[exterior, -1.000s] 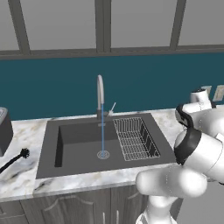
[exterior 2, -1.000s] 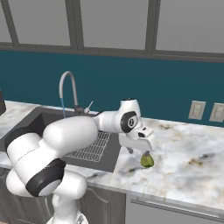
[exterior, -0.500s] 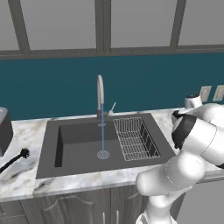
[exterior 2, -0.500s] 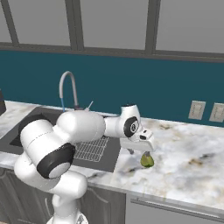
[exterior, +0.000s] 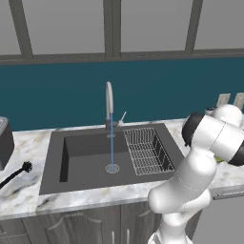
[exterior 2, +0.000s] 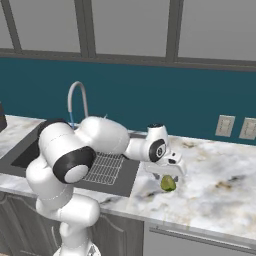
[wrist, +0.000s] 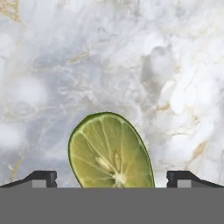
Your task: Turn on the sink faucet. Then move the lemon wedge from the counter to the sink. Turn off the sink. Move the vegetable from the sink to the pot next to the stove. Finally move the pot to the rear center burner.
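Observation:
The lemon wedge [exterior 2: 168, 184] lies on the marble counter [exterior 2: 220, 187] just right of the sink [exterior 2: 22, 152]. My gripper [exterior 2: 168, 176] hangs straight down over it, open, its fingers either side of the wedge. In the hand view the wedge [wrist: 111, 148] shows its cut face between the two spread fingertips [wrist: 41, 177], with bare counter [wrist: 131, 65] beyond. The sink faucet [exterior: 109, 100] is running: a thin blue stream falls to the drain of the sink [exterior: 81, 147]. From the right base view the faucet [exterior 2: 76, 97] rises behind my arm.
A wire rack [exterior: 147, 150] fills the sink's right side and sits next to my forearm [exterior 2: 105, 167]. A black dish brush [exterior: 19, 172] lies on the counter left of the sink. Wall outlets [exterior 2: 225, 125] sit on the teal backsplash.
The hand has come down closer onto the lemon wedge and the elbow has swung to the right. The jaws have stayed wide. Water keeps running.

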